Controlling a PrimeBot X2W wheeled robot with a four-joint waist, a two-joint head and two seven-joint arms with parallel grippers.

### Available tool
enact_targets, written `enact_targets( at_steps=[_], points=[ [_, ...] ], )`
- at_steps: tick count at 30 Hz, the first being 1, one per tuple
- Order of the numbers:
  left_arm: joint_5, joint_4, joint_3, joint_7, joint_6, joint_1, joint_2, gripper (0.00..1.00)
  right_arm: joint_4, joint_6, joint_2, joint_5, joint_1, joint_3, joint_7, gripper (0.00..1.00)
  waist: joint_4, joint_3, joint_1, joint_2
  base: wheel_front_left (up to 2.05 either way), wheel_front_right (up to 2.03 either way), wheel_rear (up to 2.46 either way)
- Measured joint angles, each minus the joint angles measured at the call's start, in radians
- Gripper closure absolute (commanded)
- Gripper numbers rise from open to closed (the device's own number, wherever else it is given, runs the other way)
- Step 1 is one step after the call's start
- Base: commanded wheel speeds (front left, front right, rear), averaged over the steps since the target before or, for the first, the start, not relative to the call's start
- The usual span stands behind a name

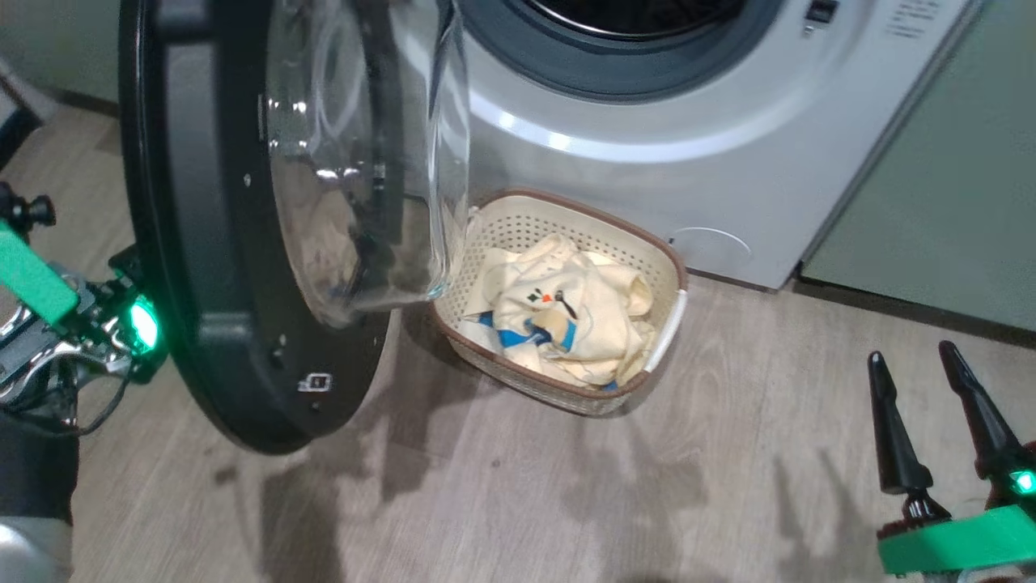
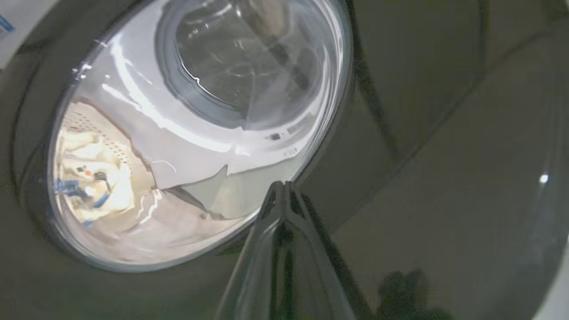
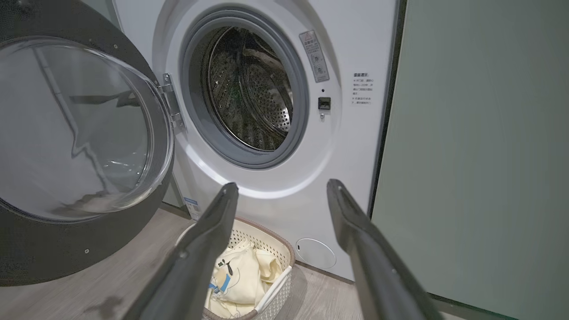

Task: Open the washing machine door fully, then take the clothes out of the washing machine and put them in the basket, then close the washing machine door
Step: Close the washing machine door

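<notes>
The left gripper (image 2: 284, 186) has its fingers pressed together, tips at the glossy outer face of the door (image 2: 444, 133); whether they touch it or stop just short, I cannot tell. The right gripper (image 1: 910, 352) is spread and empty, well apart on the other side. The washing machine (image 1: 647, 121) shows a bare drum (image 3: 249, 89). The door stands swung wide between the left gripper and the machine, so the left arm is nearer for the closing push. The basket (image 1: 566, 209), on the floor below the opening, holds the clothes (image 1: 558, 316).
</notes>
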Motion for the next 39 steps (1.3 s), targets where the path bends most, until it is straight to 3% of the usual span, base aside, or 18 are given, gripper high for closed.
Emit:
enact_targets(
  at_steps=[7, 19, 33, 39],
  points=[
    [0.0, -0.088, -0.009, 0.003, 0.033, 0.009, -0.019, 1.0, -0.023, 0.0, 0.009, 0.0, -0.025, -0.002, -0.001, 0.0, -0.082, 0.01, 0.0, 0.0, 0.0, 0.0, 0.0],
    [0.02, -0.123, -0.016, -0.017, 0.06, 0.008, -0.026, 1.0, -0.032, 0.0, 0.037, -0.003, -0.03, -0.003, -0.001, 0.0, -0.235, 0.016, 0.0, 0.0, 0.0, 0.0, 0.0],
    [0.076, -0.082, -0.043, -0.089, 0.059, -0.06, -0.052, 1.0, -0.034, 0.0, 0.045, -0.003, -0.033, -0.012, -0.001, 0.0, -0.377, 0.036, 0.0001, 0.0, 0.0, 0.0, 0.0],
    [0.094, -0.03, -0.034, -0.144, 0.033, -0.111, -0.068, 1.0, -0.035, 0.0, 0.046, -0.003, -0.035, -0.011, -0.001, 0.0, -0.422, 0.046, 0.0001, 0.0, 0.0, 0.0, 0.0]
  ],
)
